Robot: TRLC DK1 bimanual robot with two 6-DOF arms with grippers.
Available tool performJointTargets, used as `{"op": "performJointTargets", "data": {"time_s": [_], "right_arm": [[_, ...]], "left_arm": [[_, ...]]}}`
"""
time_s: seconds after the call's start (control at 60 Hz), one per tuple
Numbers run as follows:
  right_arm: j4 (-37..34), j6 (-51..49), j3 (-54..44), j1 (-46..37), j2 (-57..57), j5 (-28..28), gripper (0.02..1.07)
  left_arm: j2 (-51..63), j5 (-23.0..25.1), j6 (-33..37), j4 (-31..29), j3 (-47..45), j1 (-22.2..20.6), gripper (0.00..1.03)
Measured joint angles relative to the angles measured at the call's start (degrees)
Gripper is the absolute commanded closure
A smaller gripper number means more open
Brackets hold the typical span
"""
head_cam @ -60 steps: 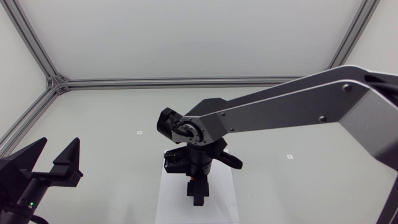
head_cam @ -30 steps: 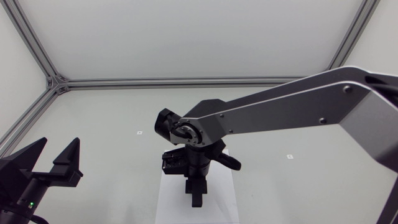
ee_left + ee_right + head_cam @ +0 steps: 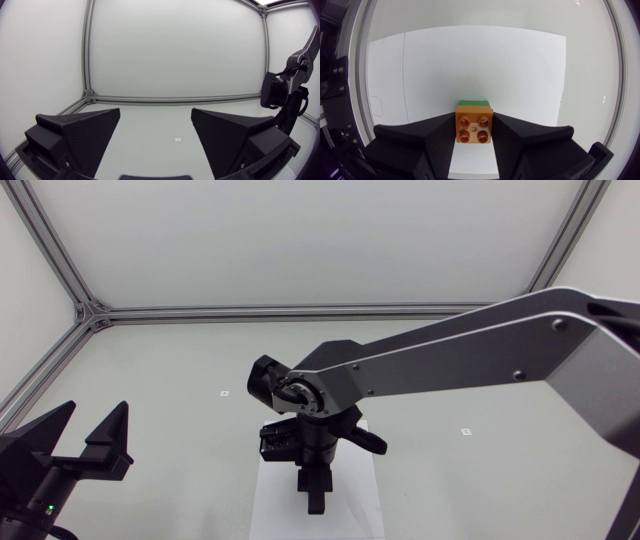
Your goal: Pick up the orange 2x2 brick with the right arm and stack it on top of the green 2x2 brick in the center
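In the right wrist view the orange 2x2 brick [image 3: 474, 129] sits studs-up between the black fingers of my right gripper [image 3: 474, 124], which is shut on it. Only a thin strip of the green 2x2 brick [image 3: 474, 103] shows, right under the orange brick's far edge. I cannot tell whether the two are pressed together. In the head view my right gripper [image 3: 314, 498] points straight down over the white sheet [image 3: 272, 505] and hides both bricks. My left gripper [image 3: 85, 442] stands open at the table's near left, far from the bricks.
The white sheet [image 3: 470, 65] lies flat under the bricks on the grey table. An aluminium frame [image 3: 90, 313] runs along the table's back and sides. In the left wrist view my right arm [image 3: 282, 95] stands off beyond the right finger.
My right gripper has shifted a little over the sheet. The bit of orange seen under the wrist a second ago is now hidden. The left arm has not moved.
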State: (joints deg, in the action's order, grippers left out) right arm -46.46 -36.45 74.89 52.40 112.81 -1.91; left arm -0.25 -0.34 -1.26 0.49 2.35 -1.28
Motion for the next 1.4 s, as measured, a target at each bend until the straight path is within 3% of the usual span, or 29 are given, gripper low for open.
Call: {"op": "performJointTargets", "data": {"time_s": [1.4], "right_arm": [[0.0, -1.8, 0.0, -0.1, 0.0, 0.0, 0.65]], "left_arm": [[0.0, 0.0, 0.0, 0.0, 0.0, 0.0, 0.04]]}}
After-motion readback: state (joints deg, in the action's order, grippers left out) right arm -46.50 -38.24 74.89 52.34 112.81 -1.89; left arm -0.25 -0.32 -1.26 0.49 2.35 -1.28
